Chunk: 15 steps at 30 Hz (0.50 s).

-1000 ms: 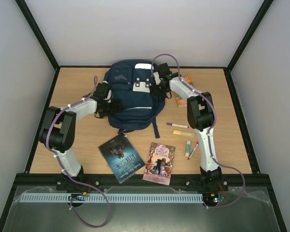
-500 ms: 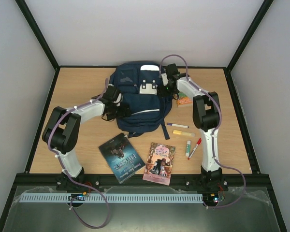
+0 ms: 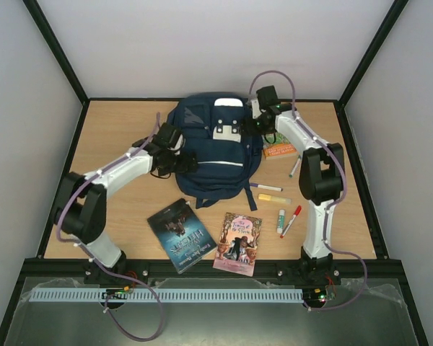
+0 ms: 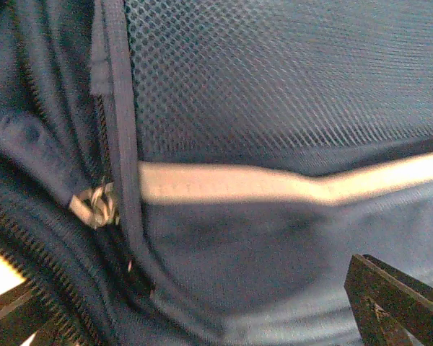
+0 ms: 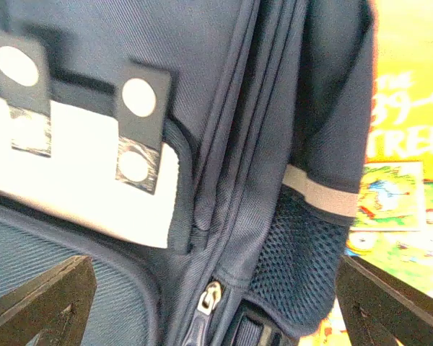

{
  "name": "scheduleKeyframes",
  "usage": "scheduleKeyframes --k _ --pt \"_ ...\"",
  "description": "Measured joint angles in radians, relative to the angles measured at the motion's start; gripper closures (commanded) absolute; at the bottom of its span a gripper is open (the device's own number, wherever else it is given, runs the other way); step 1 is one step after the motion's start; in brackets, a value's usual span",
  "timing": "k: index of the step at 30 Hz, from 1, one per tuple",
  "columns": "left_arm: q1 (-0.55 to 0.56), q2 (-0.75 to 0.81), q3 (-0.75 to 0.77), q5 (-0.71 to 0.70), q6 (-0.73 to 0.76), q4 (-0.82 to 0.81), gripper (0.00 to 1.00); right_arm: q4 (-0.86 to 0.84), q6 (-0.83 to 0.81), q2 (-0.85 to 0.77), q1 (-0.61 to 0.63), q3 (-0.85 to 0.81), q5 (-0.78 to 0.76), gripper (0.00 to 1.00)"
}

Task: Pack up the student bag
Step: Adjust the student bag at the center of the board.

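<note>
The left pincer (image 3: pixel 182 164) stands with its jaws spread wide and nothing between them. It is pressed close to the 9 o'clock flank of the student bag (image 3: pixel 209 155), just under a white reflective stripe (image 4: pixel 274 184) and a mesh pocket (image 4: pixel 274 72). The right pincer (image 3: pixel 249 126) is likewise agape and empty, hovering at the bag's 2 o'clock shoulder beside the grey-white patch (image 5: pixel 65 173).

The bag lies flat toward the 12 o'clock end of the table (image 3: pixel 115 122), all zips apparently closed. A dark-covered book (image 3: pixel 182 235) and a pink-covered book (image 3: pixel 238 244) wait at its 6 o'clock, markers and a glue stick (image 3: pixel 281 221) at 4 o'clock, and an orange picture book (image 3: pixel 278 150) touches its 3 o'clock edge.

The step in hand looks like getting the bag open. To do it well, the right pincer should probably drop onto the small metal zip pull (image 5: pixel 211 297) near its own 6 o'clock and pinch the tab only, not the fabric. The left should pin the side seam so the soft shell does not drag along. The pull should follow the zip track.
</note>
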<state>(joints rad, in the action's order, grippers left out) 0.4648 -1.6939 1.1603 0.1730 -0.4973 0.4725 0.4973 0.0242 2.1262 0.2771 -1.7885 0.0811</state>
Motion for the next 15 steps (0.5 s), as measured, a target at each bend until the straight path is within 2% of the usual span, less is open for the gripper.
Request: scheduleKeyframes --k 7,12,15 --pt "-0.019 0.266 -0.031 -0.037 -0.031 0.012 0.01 0.015 0.010 -0.237 -0.009 0.041 0.034 0.08" --pt "-0.025 0.451 -0.162 -0.043 -0.074 0.011 0.01 0.019 -0.031 -0.411 0.001 0.151 0.137 0.14" --pt "-0.027 0.529 -0.257 -0.037 -0.112 0.030 0.01 0.030 -0.071 -0.453 0.040 0.226 0.179 0.17"
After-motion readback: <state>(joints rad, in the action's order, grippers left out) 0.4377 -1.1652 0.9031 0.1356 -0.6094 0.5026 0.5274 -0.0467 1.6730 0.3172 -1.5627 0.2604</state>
